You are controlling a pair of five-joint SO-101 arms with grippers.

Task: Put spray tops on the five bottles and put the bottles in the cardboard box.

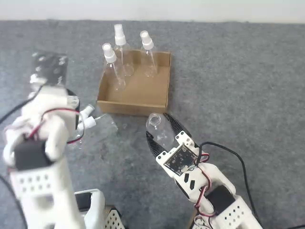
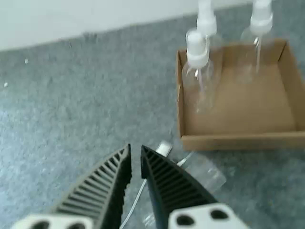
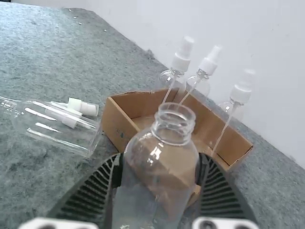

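Observation:
Three bottles with white spray tops (image 1: 121, 47) stand in the far left part of the cardboard box (image 1: 133, 107). In front of the box my right gripper (image 1: 160, 130) is shut on an upright clear bottle (image 3: 167, 143) with no top. Another topless bottle (image 1: 104, 126) lies on the carpet left of it, and two loose spray tops (image 1: 88, 114) rest at its left end. My left gripper (image 2: 136, 160) hangs high above those spray tops (image 2: 164, 148), shut down to a thin slit. A thin dip tube shows below it.
Grey carpet (image 1: 238, 71) covers the whole table, with free room right of the box. The box (image 2: 238, 140) has low walls, and its near and right parts are bare. Both arm bases stand at the near edge. A pale wall runs along the far side.

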